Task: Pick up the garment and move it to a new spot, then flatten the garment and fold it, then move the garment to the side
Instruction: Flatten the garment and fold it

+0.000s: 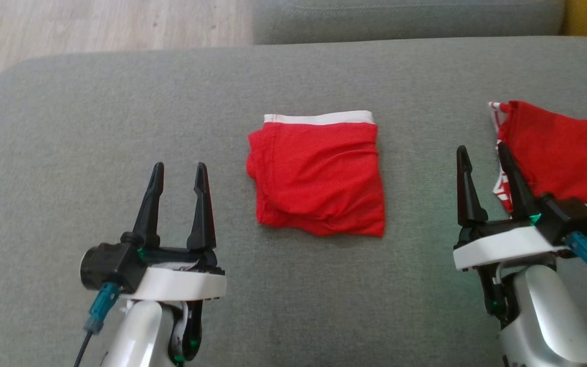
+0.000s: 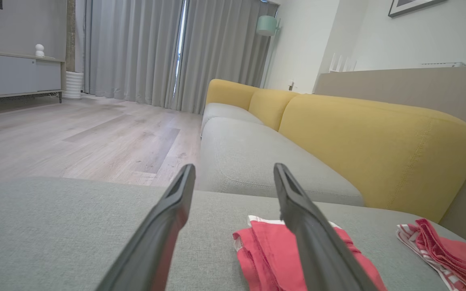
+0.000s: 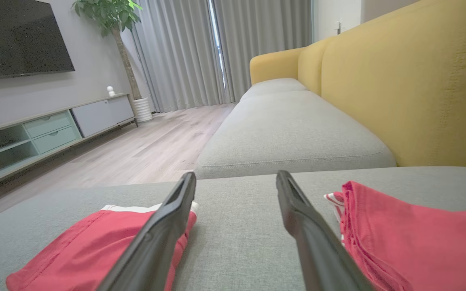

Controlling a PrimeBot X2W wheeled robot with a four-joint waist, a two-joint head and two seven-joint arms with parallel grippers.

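A folded red garment with a white waistband (image 1: 318, 176) lies in the middle of the grey cushion (image 1: 120, 112). It also appears low in the left wrist view (image 2: 267, 254) and at the lower left of the right wrist view (image 3: 87, 252). My left gripper (image 1: 179, 171) hovers open to the left of it, nothing between its fingers. My right gripper (image 1: 482, 153) is open to the right of it, between that garment and a second red garment (image 1: 563, 153).
The second red garment, with a red-and-white striped edge, lies at the cushion's right side (image 3: 415, 238). A yellow sofa back (image 2: 378, 145) rises beyond it. Another grey seat cushion (image 3: 293, 133) adjoins ahead, and wooden floor (image 2: 75, 137) lies off the far-left edge.
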